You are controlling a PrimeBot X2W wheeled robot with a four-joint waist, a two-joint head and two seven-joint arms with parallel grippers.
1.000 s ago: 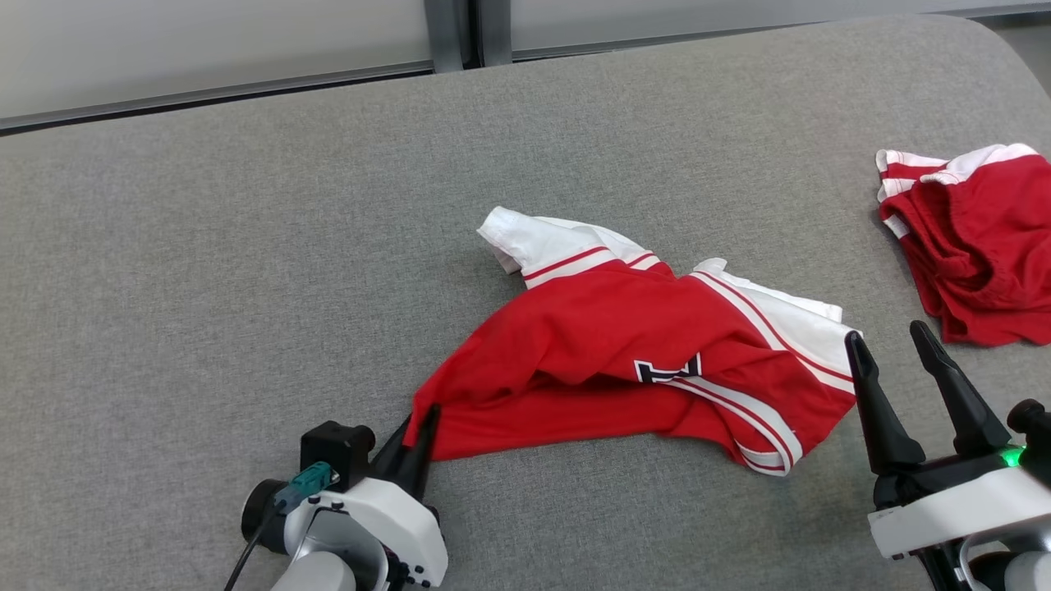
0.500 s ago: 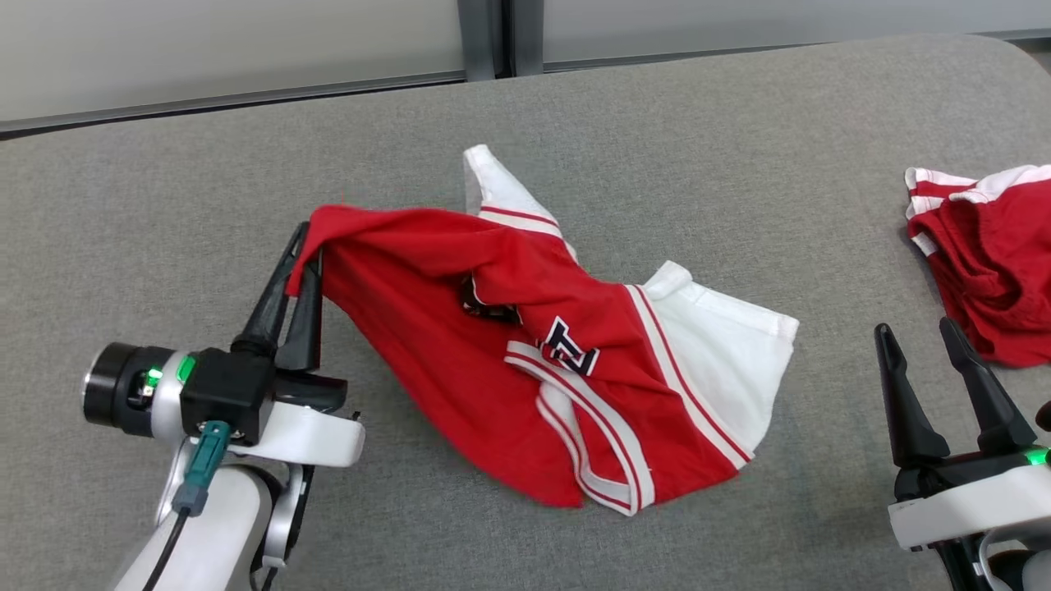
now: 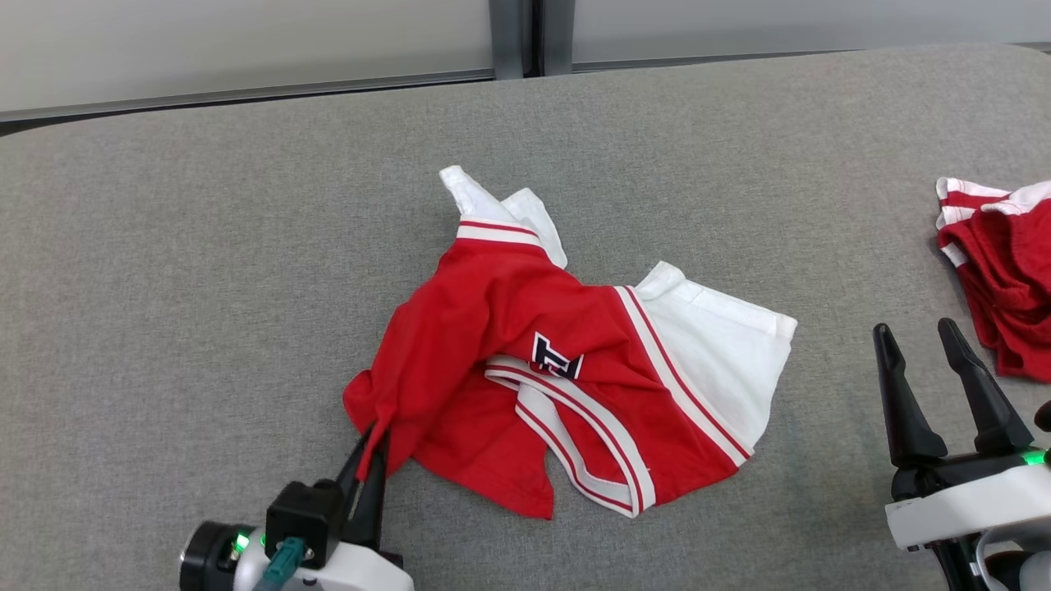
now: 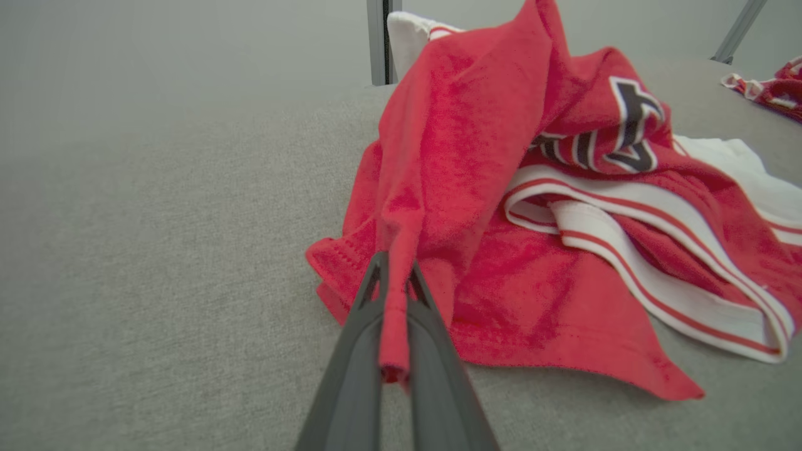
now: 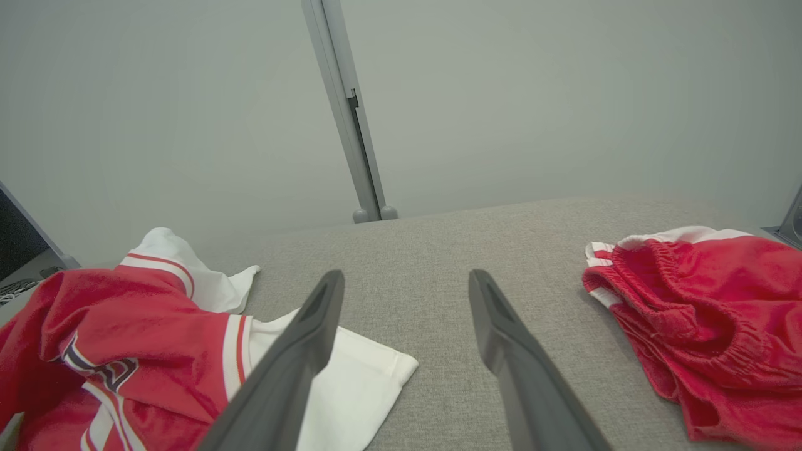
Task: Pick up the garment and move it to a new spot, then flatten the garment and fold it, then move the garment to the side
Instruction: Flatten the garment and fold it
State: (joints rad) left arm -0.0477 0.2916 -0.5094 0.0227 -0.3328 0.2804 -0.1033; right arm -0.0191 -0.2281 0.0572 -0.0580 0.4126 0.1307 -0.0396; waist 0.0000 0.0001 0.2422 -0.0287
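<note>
By the worktop's (image 3: 164,271) near edge, the left end effector (image 3: 372,435) is pressed together, pinching a red fold of the garment (image 3: 509,320). At the near right, the right end effector (image 3: 914,326) is spread and empty. The garment lies crumpled mid-worktop, and red shorts (image 3: 1002,271) sit at the right edge.

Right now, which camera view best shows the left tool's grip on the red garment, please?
The left wrist view: the left tool is shut on a bunched fold of the garment, seen close up. The head view shows that grip smaller, from above; the right wrist view shows the garment's other end.
</note>
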